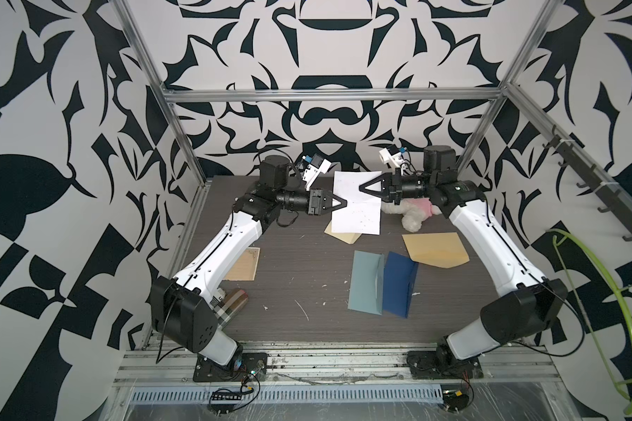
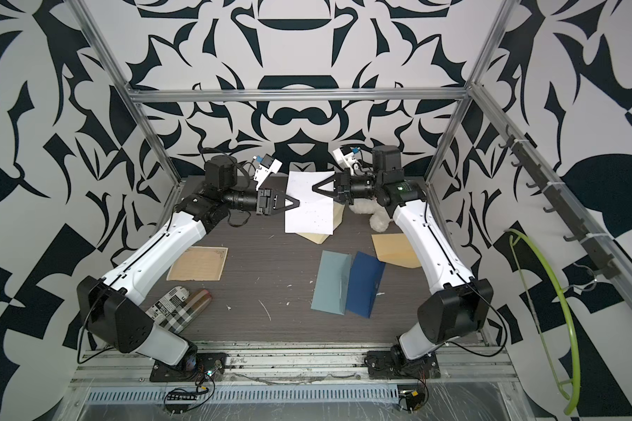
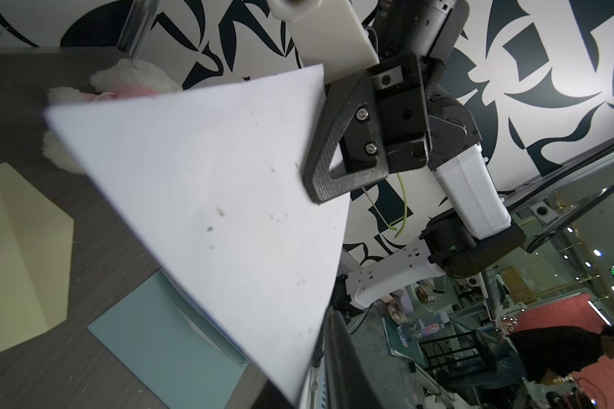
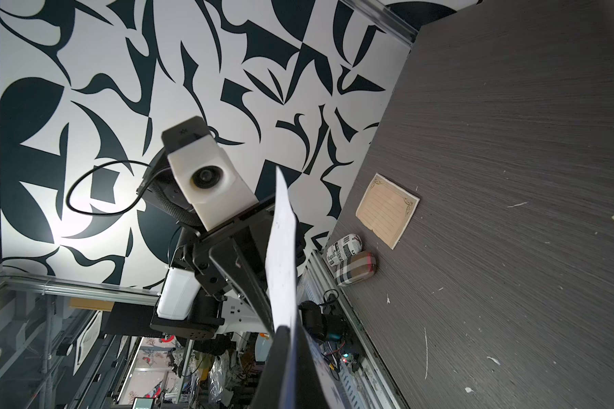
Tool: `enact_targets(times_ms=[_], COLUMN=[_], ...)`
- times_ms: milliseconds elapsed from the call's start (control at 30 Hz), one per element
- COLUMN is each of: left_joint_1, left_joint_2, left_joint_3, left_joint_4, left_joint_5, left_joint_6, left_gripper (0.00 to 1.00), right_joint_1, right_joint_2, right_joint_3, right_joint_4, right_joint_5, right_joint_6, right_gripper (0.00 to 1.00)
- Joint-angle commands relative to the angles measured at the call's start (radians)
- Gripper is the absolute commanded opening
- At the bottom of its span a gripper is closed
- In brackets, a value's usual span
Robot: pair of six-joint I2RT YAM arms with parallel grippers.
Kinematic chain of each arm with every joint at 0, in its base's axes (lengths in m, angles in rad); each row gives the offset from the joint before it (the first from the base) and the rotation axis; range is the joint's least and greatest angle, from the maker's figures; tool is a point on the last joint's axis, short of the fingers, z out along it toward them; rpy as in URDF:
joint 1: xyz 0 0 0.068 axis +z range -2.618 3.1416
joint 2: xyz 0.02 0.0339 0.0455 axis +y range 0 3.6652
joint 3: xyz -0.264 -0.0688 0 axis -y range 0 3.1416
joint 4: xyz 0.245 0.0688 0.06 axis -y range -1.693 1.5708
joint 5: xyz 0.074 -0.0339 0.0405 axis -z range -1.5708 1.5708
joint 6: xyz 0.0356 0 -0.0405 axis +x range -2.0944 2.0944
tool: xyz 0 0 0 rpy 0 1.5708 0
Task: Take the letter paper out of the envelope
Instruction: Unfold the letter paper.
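White letter paper (image 1: 356, 215) held above the table's far centre, long axis running back to front, left gripper (image 1: 345, 203) pinching its left edge, right gripper (image 1: 360, 188) clamped on its far right part, cream envelope (image 1: 343, 238) beneath.

A dark grey wood-grain worktop (image 1: 300, 262) stands inside a silver aluminium profile frame (image 1: 329, 95). Behind the worktop and at both its sides rise white walls with big black curved shapes (image 1: 329, 47). Right of the worktop, a black rail with hooks (image 1: 584, 161) runs along the wall.
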Motion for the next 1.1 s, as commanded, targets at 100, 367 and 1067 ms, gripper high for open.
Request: enact_targets(times_ms=[100,367,1067], left_joint_1=[-0.002,0.005,0.004], left_joint_2=[0.026,0.035,0.052], left_joint_3=[0.040,0.046,0.063], left_joint_4=[-0.016,-0.044,-0.091], left_joint_5=[-0.020,-0.025,-0.042], left_joint_6=[-0.036,-0.045,-0.043], left_gripper=[0.07,0.03,0.46], right_joint_1=[0.005,0.005,0.005], right_joint_2=[-0.042,-0.080,-0.093], right_joint_3=[-0.043,-0.099,-0.093], right_joint_4=[0.037,0.043,-0.087], right_joint_5=[-0.031,-0.054,0.074], right_joint_6=[-0.029,-0.036,-0.121], right_gripper=[0.10,0.35,0.00])
